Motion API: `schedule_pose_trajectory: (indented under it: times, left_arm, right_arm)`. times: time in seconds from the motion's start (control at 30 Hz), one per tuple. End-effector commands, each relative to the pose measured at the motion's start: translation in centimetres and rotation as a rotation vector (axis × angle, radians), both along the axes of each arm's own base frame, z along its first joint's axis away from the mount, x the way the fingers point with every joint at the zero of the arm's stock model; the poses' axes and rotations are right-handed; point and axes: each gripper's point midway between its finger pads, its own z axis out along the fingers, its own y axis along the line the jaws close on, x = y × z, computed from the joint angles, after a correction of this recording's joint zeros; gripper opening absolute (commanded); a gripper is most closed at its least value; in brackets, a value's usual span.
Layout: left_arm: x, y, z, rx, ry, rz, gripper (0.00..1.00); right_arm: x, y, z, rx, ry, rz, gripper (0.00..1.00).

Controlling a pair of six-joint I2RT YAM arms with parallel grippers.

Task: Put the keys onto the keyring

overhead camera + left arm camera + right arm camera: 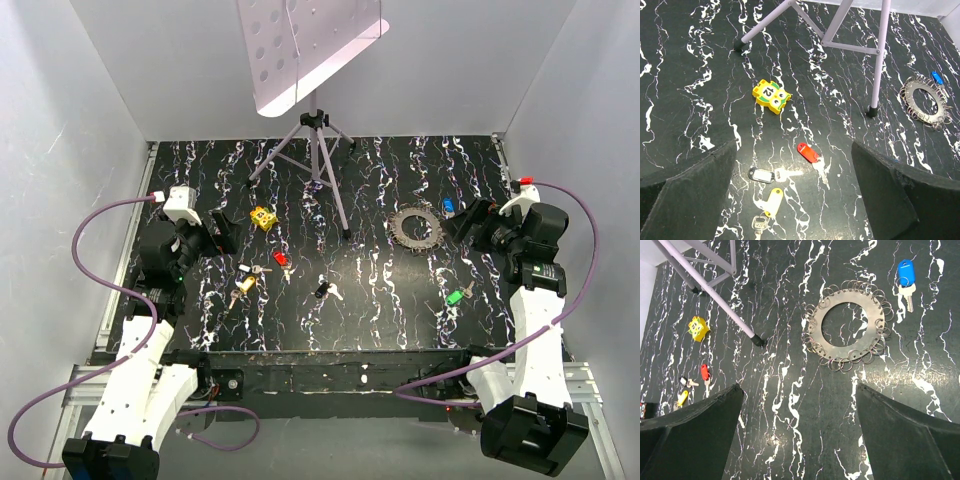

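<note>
The keyring (415,228) is a flat grey toothed ring lying at the right centre of the table, also seen in the right wrist view (816,326). A blue key (448,206) lies just beyond it. A green key (456,297) lies nearer the right arm. Red (810,153), black-tagged (762,175) and yellow (772,200) keys lie below my left gripper (794,145), which hangs open and empty above them. Another black key (322,290) lies mid-table. My right gripper (799,387) is open and empty, above bare table on the near side of the keyring.
A tripod stand (318,150) with a perforated white sheet stands at the back centre, one foot (758,341) close to the keyring's left. A chunky yellow block (771,96) sits beyond the left keys. Grey walls enclose the table.
</note>
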Motion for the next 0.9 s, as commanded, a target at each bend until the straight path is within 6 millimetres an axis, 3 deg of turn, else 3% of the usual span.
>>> schedule_pose_trajectory:
  times: [0.0,0.1,0.33,0.5,0.6,0.7,0.87]
  left_arm:
    - [0.0,-0.3,0.9,0.005,-0.031,-0.018,1.00]
    - [-0.1,-0.5,0.9,0.000,-0.029,-0.028,0.99]
    - [-0.4,-1.4,0.6,-0.026,-0.008,-0.067,1.00]
    - [-1.9,-3.9,0.0,-0.126,0.055,-0.191,1.00]
    - [-2.6,-4.3,-0.5,-0.153,0.110,-0.206,1.00]
    - [-2.8,-3.7,-0.9,-0.120,0.143,-0.179,1.00]
    - [-3.0,-3.2,-1.8,-0.097,0.147,-0.156,0.99]
  right_arm:
    - [0.2,0.1,1.5,-0.016,-0.069,0.019,1.00]
    - [-0.1,0.7,1.0,-0.026,-0.078,0.075,1.00]
    - [-2.2,4.4,0.7,-0.014,-0.165,0.381,1.00]
    - [-4.6,7.3,0.6,-0.083,-0.237,0.678,1.00]
    - [-5.6,8.3,-0.1,-0.130,-0.189,0.794,1.00]
    - [-5.5,8.8,-1.3,-0.152,-0.110,0.852,1.00]
    - [-2.8,8.2,-2.9,-0.176,0.011,0.792,1.00]
